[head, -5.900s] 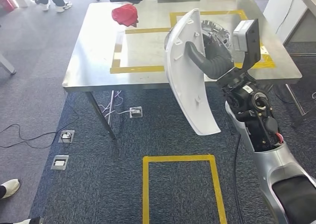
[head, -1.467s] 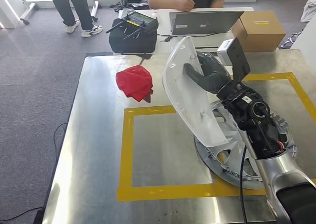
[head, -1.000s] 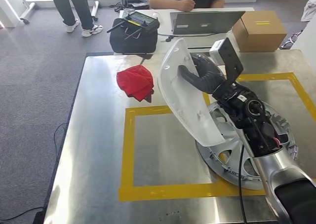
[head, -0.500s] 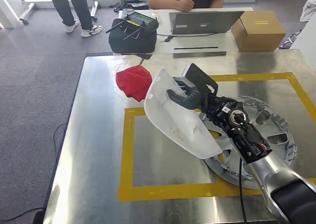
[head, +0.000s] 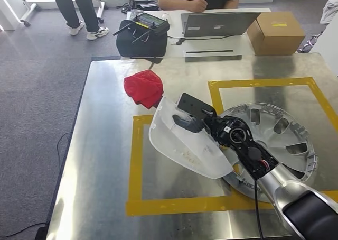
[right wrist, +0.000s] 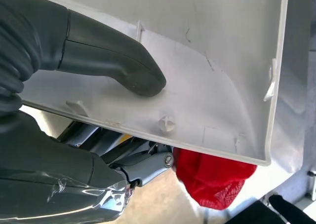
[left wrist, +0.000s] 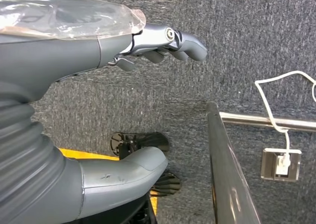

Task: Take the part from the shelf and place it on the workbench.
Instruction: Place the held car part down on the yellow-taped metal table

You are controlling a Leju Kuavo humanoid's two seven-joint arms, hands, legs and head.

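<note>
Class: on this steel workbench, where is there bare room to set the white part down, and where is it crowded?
Bare steel inside the left yellow tape square, below the white part, and along the table's left edge. Crowded: red cloth behind, wheel cover to the right.

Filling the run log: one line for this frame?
phase: placing | right robot hand: grips white part, low over workbench | left robot hand: hanging, empty | release: not yet

No legible text or labels
</note>
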